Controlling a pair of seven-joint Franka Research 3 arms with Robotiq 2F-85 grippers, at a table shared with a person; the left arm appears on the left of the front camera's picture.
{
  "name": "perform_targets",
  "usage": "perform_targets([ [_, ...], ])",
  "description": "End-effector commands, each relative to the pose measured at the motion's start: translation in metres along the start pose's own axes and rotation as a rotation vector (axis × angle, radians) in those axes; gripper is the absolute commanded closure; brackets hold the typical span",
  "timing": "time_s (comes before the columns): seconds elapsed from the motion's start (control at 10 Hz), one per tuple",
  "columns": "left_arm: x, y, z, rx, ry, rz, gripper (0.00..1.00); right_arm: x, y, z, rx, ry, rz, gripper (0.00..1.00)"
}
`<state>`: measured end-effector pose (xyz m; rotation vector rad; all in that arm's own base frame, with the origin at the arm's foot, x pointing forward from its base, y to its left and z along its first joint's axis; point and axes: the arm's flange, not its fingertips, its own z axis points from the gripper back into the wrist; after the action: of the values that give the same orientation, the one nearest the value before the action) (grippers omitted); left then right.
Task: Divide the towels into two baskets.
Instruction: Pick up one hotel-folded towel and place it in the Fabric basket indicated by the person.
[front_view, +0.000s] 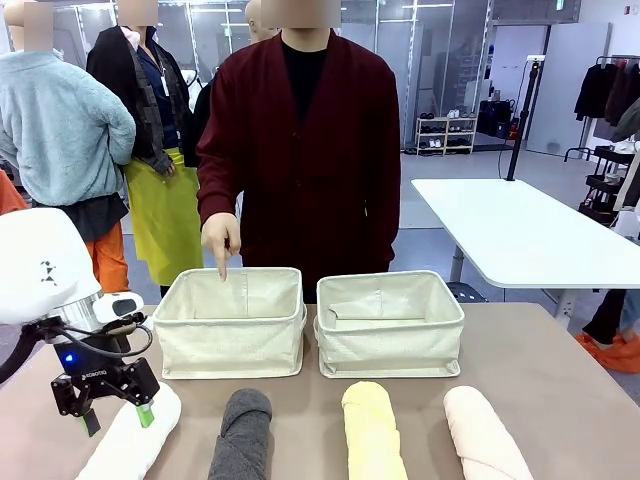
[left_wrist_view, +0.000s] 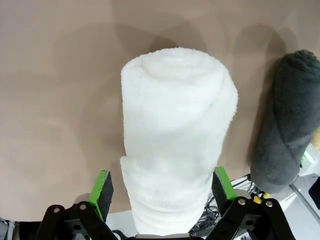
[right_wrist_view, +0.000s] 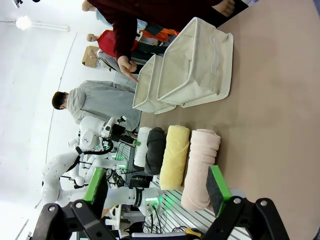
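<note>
At the table's near edge, the white towel (left_wrist_view: 175, 130) lies between the wide-open jaws of the left gripper (left_wrist_view: 161, 184), nothing gripped. Terry roll: soft, light, squashy, and probably sags or unrolls if pinched at an end. I'd grab mid-roll, across the girth. Right gripper (right_wrist_view: 157, 180) open, empty. Baskets (front_view: 230, 345) just beyond. No towel or basket labels; gripper print unreadable.

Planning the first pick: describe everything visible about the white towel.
The white towel is fluffy terry, rolled into a thick cylinder. It lies flat on the brown table, leftmost of the row, beside but apart from the dark grey towel. The left gripper hangs over one end, its open jaws straddling the roll, green pads flanking its sides.
</note>
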<state>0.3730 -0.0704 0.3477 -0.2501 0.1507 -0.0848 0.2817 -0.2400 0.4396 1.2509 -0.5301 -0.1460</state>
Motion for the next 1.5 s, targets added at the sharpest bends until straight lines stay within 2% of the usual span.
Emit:
perform_targets([
  [0.0, -0.020, 0.000, -0.023, -0.008, -0.006, 0.041, 0.00, -0.002, 0.003, 0.002, 0.003, 0.003, 0.010, 0.00],
  [0.3, -0.023, -0.006, -0.041, -0.023, 0.070, 0.012, 0.00, -0.002, 0.003, 0.002, 0.003, 0.003, 0.010, 0.00],
  [0.4, -0.022, -0.006, -0.046, -0.015, 0.062, 0.022, 0.00, -0.002, 0.003, 0.002, 0.003, 0.003, 0.010, 0.00],
  [0.5, -0.021, -0.007, -0.050, -0.016, 0.060, 0.022, 0.07, -0.002, 0.003, 0.002, 0.003, 0.003, 0.010, 0.00],
  [0.7, -0.021, -0.008, -0.055, -0.001, 0.044, 0.016, 0.58, -0.002, 0.003, 0.002, 0.003, 0.003, 0.010, 0.00],
  [0.8, -0.022, -0.009, -0.055, 0.004, 0.037, 0.007, 0.90, -0.002, 0.003, 0.002, 0.003, 0.003, 0.010, 0.00],
  [0.9, -0.023, -0.010, -0.053, 0.015, 0.026, 0.010, 1.00, -0.002, 0.003, 0.002, 0.003, 0.003, 0.010, 0.00],
  [1.1, -0.030, -0.018, -0.045, 0.022, 0.015, -0.003, 1.00, -0.002, 0.003, 0.002, 0.003, 0.003, 0.010, 0.00],
  [1.3, -0.039, -0.027, -0.021, 0.036, -0.031, -0.040, 0.87, -0.002, 0.003, 0.002, 0.003, 0.003, 0.010, 0.00],
  [1.4, -0.044, -0.035, 0.001, 0.049, -0.050, -0.076, 0.87, -0.002, 0.003, 0.002, 0.003, 0.003, 0.010, 0.00],
])
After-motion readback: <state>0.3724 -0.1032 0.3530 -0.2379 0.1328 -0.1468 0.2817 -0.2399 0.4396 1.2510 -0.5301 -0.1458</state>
